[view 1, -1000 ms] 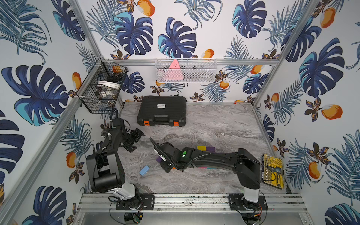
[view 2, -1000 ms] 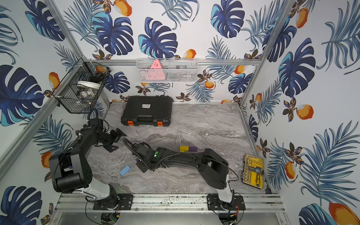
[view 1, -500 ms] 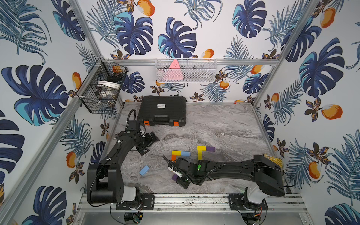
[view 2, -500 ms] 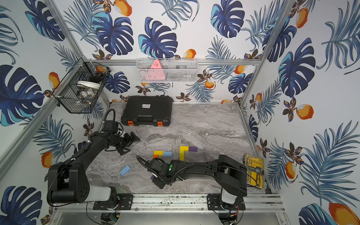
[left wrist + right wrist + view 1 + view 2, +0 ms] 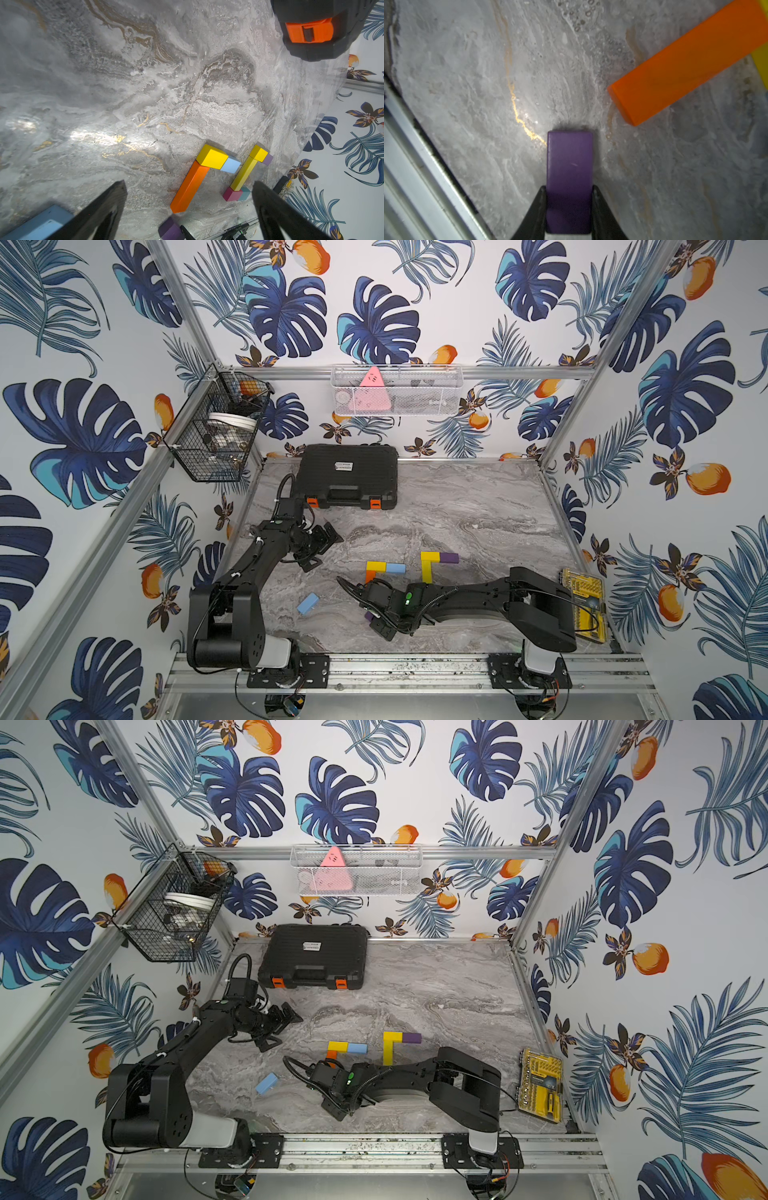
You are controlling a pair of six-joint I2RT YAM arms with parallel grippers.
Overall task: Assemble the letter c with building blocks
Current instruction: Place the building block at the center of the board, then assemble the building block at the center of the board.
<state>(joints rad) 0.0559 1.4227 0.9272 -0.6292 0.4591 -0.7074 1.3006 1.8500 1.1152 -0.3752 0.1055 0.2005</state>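
Gripping a purple block (image 5: 569, 166), the right hand (image 5: 569, 188) is mid-placement (left hand (image 5: 322, 549) gapes, empty); next it needs seating flush against the free end of the orange bar (image 5: 685, 62), at 12 o'clock.

Purple block (image 5: 569, 180) pinched between fingers (image 5: 536, 214), near end of long orange block (image 5: 685, 62)

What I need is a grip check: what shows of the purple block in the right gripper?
The purple block is a flat, matte rectangle with square corners, like painted wood. The right gripper is shut on its long sides near one end; the free end sticks out over the table, clear of the orange block.
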